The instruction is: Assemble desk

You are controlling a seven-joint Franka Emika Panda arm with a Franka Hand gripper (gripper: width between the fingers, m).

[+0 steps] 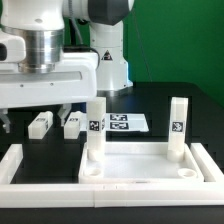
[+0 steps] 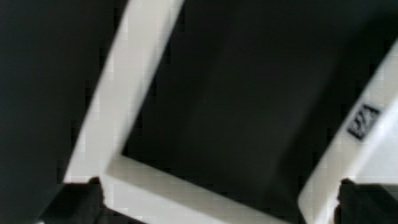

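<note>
Since one leg (image 1: 97, 122) and a second leg (image 1: 178, 122) stand upright in the tabletop (image 1: 140, 168), step: fetching a third leg.
Gripper (image 1: 34, 113): fingers apart, holding nothing, hovering by the loose legs.
Desk parts: tabletop at table front, standing legs at its far corners.
Loose leg (image 1: 40, 124), other loose leg (image 1: 72, 124): lying flat behind tabletop, near marker board (image 1: 125, 123).
Next move: likely drop onto one loose leg, clamp squarely, carry it to a free corner hole.

The white rimmed tabletop (image 1: 140, 161) lies flat, with one upright leg (image 1: 96, 125) at its 10 o'clock corner, a second upright leg (image 1: 177, 122) at its 2 o'clock corner, and two loose legs (image 1: 40, 124) (image 1: 71, 124) lying beyond toward 10 o'clock.
</note>
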